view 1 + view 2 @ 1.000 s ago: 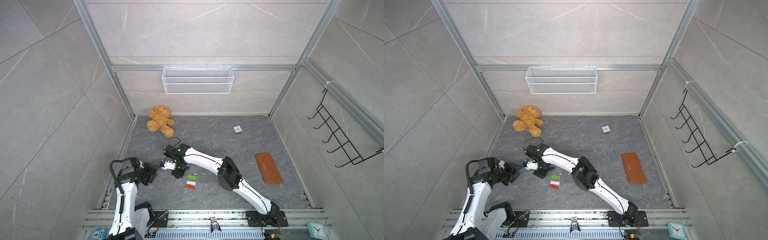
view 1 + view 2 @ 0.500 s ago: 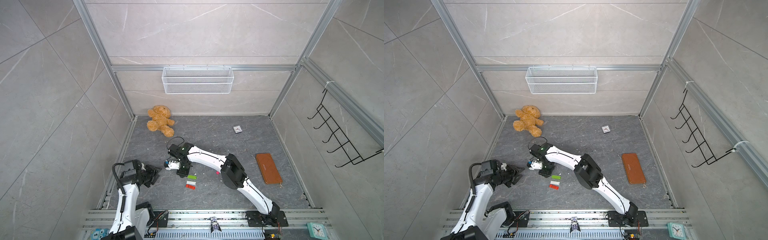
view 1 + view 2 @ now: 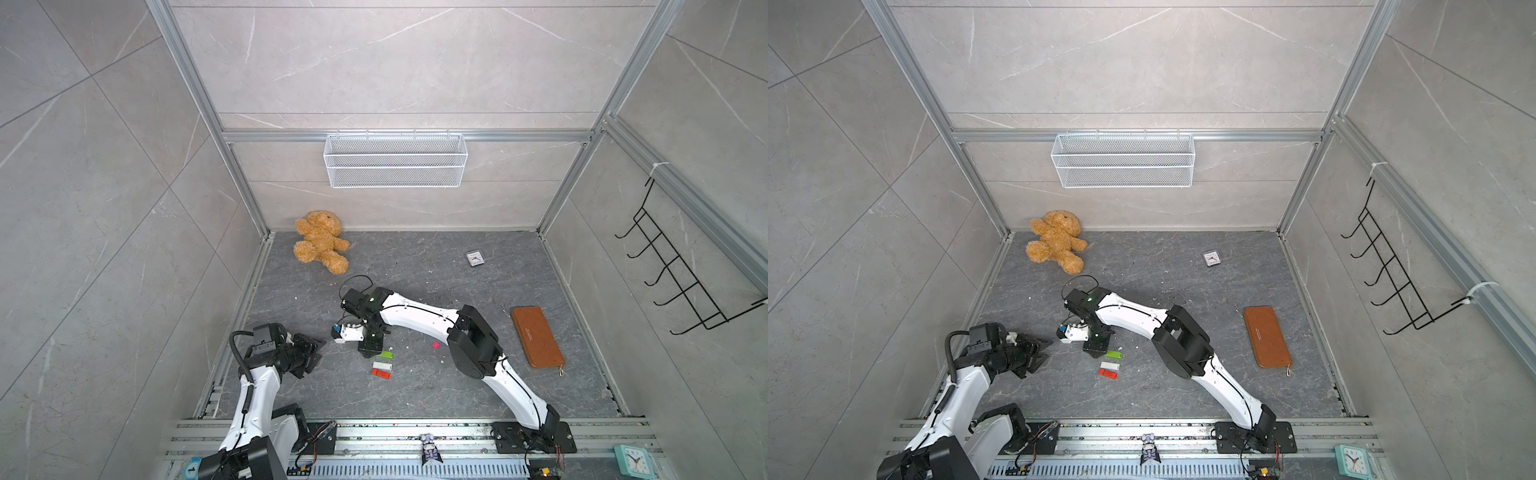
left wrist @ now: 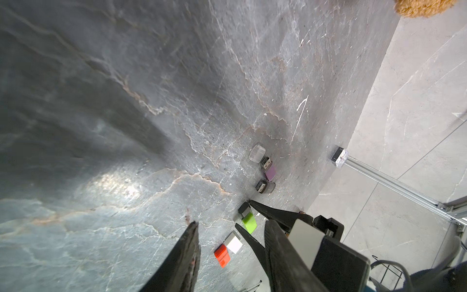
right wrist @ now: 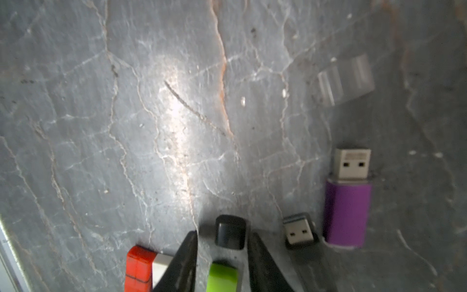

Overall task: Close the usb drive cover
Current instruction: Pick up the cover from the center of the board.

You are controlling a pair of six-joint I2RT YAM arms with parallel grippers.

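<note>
USB drive in play = green drive [image 5: 222, 276], flat on the floor, lower middle of both top views, tucked at the tip of the R gripper [image 5: 222, 233].

L to R across a top view:
- L gripper [image 3: 316, 351], lower left: fingers spread, nothing between them, well apart from the drives. It has sunk a little vs a sec ago, no contact.
- R gripper, just left of centre, tipped down over the drive's capped end. The change: its fingers were pressed together a sec ago and are now parted. They straddle the drive w/ a gap each side in the R wrist view, so no pinch.
- Cap [image 5: 230, 232], dark, sits in line on the end of the green body. The join is blurred, so can't tell if it's fully home.
- White drive [image 3: 382, 365] and red drive [image 3: 381, 374] lie just below the green one, side by side, untouched.

Wrist views only: a stub [image 5: 299, 231] and a purple drive [image 5: 346, 215] lie beside the green one, plugs bare. A clear cap [image 5: 346, 78] lies loose, apart from the purple.

Meaning (judgement): the parting looks like a let-go after pressing the cap on, or a re-set to squeeze it. The green drive is prob closed or nearly. If the cap is only half on, a nudge while backing off could knock it askew.
</note>
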